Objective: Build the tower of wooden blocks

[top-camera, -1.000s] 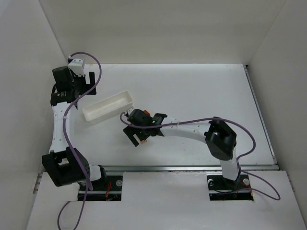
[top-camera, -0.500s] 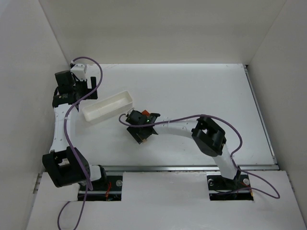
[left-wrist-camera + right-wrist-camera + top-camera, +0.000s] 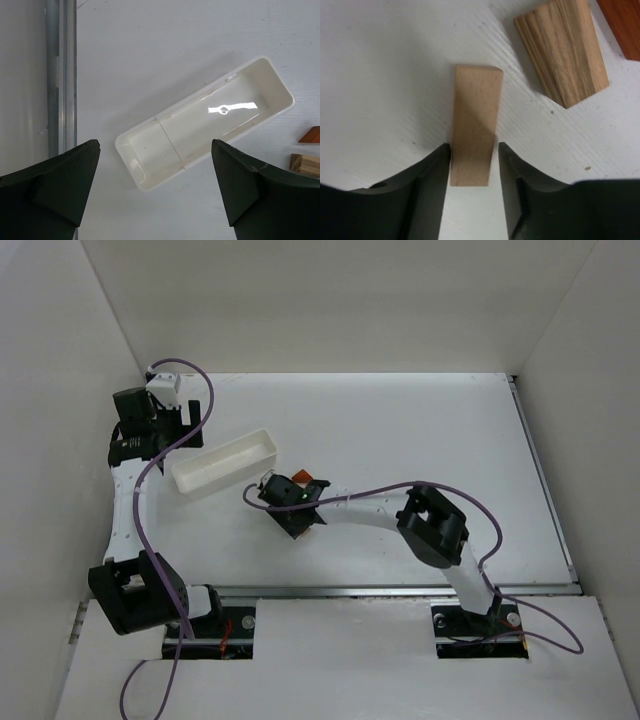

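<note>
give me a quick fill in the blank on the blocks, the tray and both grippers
1. The right gripper is ____ on the pale tan block.
2. The white tray holds ____.
3. The left gripper is wide ____.
4. The striped wood block lies flat, touching ____ the pale tan block nor the reddish-brown piece.

Missing words: closing; nothing; open; neither

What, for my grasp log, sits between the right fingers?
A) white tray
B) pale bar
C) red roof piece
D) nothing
B: the right wrist view shows the pale bar between the right fingers, not yet both touching its long sides.
</note>
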Tool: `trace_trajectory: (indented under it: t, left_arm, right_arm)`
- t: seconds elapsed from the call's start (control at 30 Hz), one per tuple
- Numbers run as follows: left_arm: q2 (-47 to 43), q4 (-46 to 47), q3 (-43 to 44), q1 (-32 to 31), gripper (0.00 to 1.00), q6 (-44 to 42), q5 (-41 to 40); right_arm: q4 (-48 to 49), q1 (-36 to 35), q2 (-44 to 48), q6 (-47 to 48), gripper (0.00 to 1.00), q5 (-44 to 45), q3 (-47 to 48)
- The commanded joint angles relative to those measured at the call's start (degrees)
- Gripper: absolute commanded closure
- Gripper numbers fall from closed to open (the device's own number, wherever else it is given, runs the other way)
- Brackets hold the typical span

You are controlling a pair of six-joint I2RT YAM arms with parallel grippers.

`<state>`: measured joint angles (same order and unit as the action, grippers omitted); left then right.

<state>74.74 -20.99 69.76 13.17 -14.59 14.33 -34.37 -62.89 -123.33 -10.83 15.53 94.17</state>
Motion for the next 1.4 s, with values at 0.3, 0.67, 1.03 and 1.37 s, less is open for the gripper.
trace_trajectory:
  t: [0.3, 0.67, 1.03, 1.37]
  left_arm:
    - [-3.46, 0.95, -1.90, -0.25, 0.07, -1.23, -0.44]
    - [-3.99, 1.48, -2.43, -0.25, 0.07, -7.11, 4.21]
    - [-3.99, -0.80, -2.96, -2.62, 0.07, -10.55, 9.05]
    - [-3.99, -1.86, -2.96, -2.62, 0.07, -12.13, 9.58]
  right_arm:
    - [1.67, -1.53, 4.84, 0.63, 0.89, 2.58, -3.55]
    - [3.95, -1.53, 14.88, 28.73, 1.00, 7.40, -16.81]
    - [21.70, -0.39, 21.63, 45.53, 1.00, -3.48, -27.72]
    - [21.98, 0.14, 18.74, 46.69, 0.84, -7.53, -27.73]
